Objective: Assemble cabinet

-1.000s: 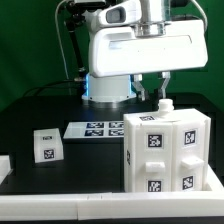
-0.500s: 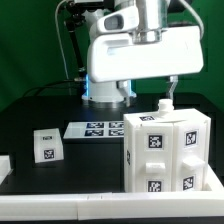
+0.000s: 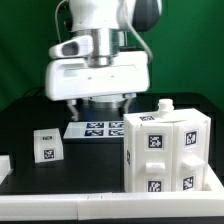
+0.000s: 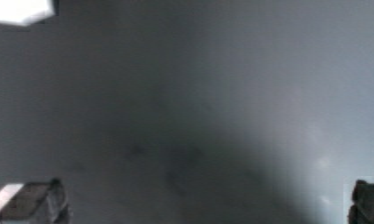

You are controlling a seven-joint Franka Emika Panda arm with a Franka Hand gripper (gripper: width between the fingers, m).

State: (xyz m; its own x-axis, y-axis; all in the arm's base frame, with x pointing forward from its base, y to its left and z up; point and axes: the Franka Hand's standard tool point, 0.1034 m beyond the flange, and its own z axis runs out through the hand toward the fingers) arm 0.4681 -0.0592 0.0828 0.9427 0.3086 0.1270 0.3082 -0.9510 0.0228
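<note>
The cabinet [image 3: 165,150] is a large white boxy body with black-and-white tags, standing at the front on the exterior view's right; a small white knob sticks up from its top [image 3: 163,106]. My gripper [image 3: 100,104] hangs over the black table in front of the marker board [image 3: 95,129], to the left of the cabinet and apart from it. It is open and empty. In the wrist view the gripper [image 4: 202,205] shows only its two dark fingertips [image 4: 36,203] far apart at the picture's edges, with blurred dark table between them.
A small white tagged block [image 3: 45,145] sits on the black table on the exterior view's left. Another white piece [image 3: 4,164] shows at the far left edge. A blurred white corner [image 4: 15,8] shows in the wrist view.
The arm has swung from above the cabinet toward the exterior view's left and now hangs over the black table. The cabinet and the block have not moved.
</note>
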